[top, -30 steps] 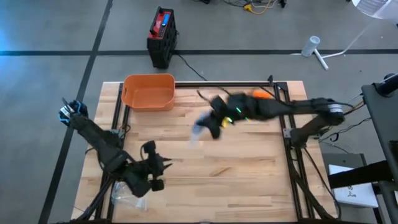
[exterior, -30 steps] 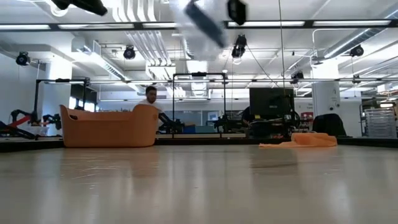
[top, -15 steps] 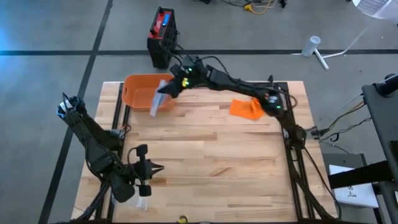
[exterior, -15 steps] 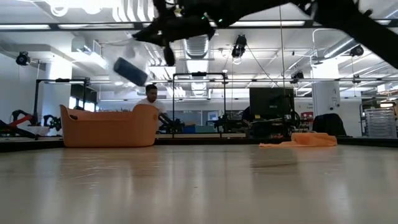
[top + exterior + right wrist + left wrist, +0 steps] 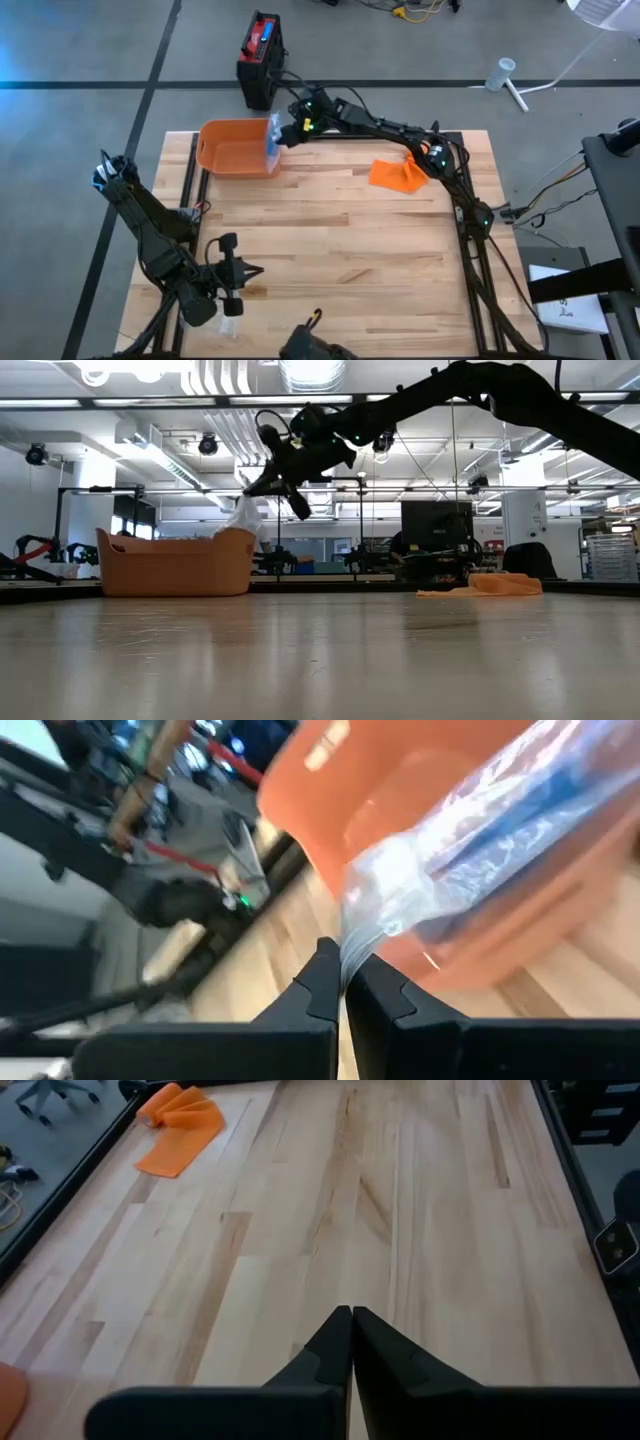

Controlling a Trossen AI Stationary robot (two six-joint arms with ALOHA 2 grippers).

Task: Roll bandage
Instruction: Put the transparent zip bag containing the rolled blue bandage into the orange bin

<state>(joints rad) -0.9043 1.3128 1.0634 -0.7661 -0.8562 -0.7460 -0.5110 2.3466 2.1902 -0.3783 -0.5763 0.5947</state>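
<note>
My right gripper (image 5: 285,134) reaches over the far left of the table and is shut on a clear plastic bag (image 5: 272,141) with something blue inside. The bag hangs over the right end of the orange basket (image 5: 230,150); in the low view the bag (image 5: 243,516) dips behind the basket's rim (image 5: 175,542). A crumpled orange bandage (image 5: 397,174) lies flat on the table at the far right. My left gripper (image 5: 256,270) hovers shut and empty over the near left part of the table. My right gripper pinches a bunched corner of the bag (image 5: 352,942) between its two fingertips. The fingers slant down toward the basket from the table's right. The bag hangs below and beyond the fingers, over the basket's right end; whether it touches the basket I cannot tell.
A black and red box (image 5: 260,58) stands on the floor beyond the basket. The bare wooden tabletop (image 5: 350,250) stretches between the two arms. A small clear thing (image 5: 228,326) lies by the left arm at the near left. Something dark (image 5: 310,344) shows at the near edge.
My right gripper has swung fast from over the table's middle toward the far left and come down, carrying the bag to the basket's right end. The bag, swinging in the air before, now hangs over the basket. My left gripper has shifted a little toward the left edge.
</note>
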